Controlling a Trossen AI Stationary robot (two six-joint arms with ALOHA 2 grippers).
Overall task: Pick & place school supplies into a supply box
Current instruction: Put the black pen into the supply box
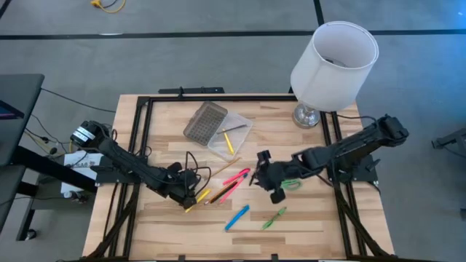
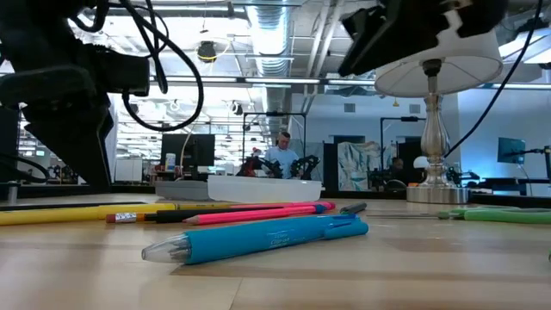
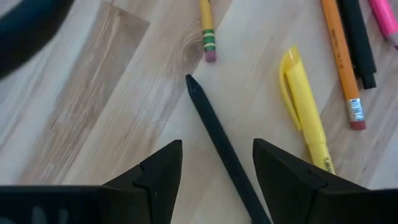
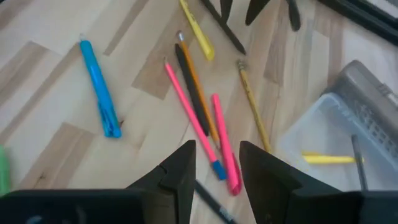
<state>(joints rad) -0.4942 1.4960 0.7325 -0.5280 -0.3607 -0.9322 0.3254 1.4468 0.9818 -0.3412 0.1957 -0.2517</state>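
The school supplies lie loose on the wooden table: a thin black pen (image 3: 217, 140), a yellow pen (image 3: 305, 102), pencils (image 3: 341, 62), pink pens (image 4: 193, 118), a blue marker (image 1: 237, 217), a green marker (image 1: 274, 217) and green-handled scissors (image 1: 291, 183). My left gripper (image 3: 217, 180) is open and low over the table; its fingers stand on either side of the black pen without touching it. My right gripper (image 4: 217, 171) is open above the pink pens (image 1: 237, 177) and holds nothing. The clear supply box (image 1: 231, 137) lies open at the far middle, with a yellow stick (image 4: 326, 159) inside.
The box's grey grid lid (image 1: 205, 121) lies folded back beside it. A white-shaded lamp (image 1: 331, 62) stands at the table's far right. Black rails (image 1: 142, 138) run along the table's left, right and far edges. The near strip of the table is bare wood.
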